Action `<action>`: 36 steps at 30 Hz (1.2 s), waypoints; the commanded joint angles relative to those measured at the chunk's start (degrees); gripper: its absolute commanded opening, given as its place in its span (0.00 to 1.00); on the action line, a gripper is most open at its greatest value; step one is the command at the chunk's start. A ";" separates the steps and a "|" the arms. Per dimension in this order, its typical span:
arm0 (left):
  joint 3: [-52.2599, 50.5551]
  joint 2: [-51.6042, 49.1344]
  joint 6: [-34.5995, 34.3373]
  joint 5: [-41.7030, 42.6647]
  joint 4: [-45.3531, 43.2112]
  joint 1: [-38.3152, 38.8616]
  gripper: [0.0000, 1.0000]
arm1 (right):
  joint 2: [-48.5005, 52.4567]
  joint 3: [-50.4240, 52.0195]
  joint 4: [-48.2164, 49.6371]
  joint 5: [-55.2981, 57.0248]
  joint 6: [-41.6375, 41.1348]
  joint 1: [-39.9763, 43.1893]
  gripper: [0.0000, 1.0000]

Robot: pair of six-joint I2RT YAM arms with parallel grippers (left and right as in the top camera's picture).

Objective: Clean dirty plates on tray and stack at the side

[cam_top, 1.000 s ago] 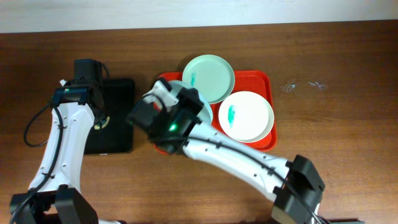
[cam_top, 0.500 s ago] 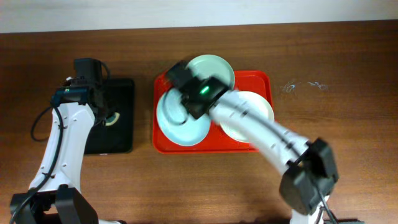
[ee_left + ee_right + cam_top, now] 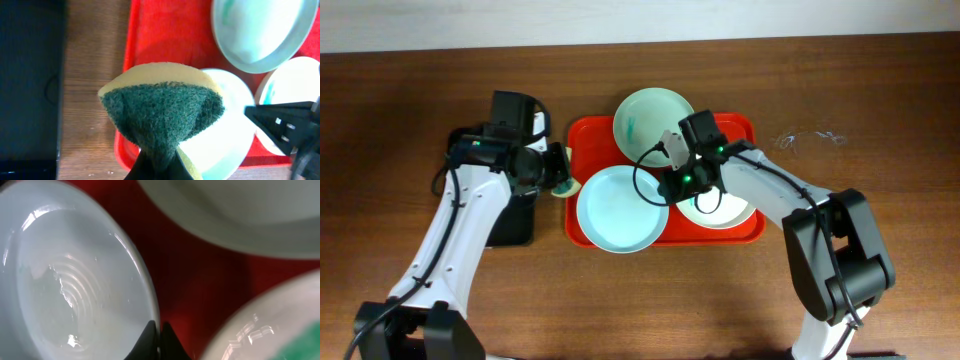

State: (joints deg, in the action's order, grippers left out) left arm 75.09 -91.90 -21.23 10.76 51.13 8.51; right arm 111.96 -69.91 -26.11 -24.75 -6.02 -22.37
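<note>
Between the closed fingers of the right gripper [image 3: 156, 333] sits the rim of a clean-looking plate [image 3: 618, 208], the left gripper [image 3: 157, 166] beside it clamps a sponge [image 3: 165, 111], and two smeared plates [image 3: 654, 122] beyond them lie on the tray [image 3: 586, 132], so nothing is stacked yet.

A small black tray [image 3: 516, 222] is set on the wooden table [image 3: 880, 90], at its left. Just right of it, a yellow sponge [image 3: 165, 112] with a green scouring face is folded tight. Pale scuffs [image 3: 810, 140] are marked far right.
</note>
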 commanded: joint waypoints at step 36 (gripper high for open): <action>-0.87 -25.29 -6.56 -18.97 -16.44 11.21 0.00 | 2.25 3.72 10.29 10.01 -11.87 -0.87 0.04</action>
State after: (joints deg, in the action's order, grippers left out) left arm 74.59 -114.76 -27.11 7.97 32.95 20.01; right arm 112.79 -66.61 -15.33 -16.32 -17.80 -23.14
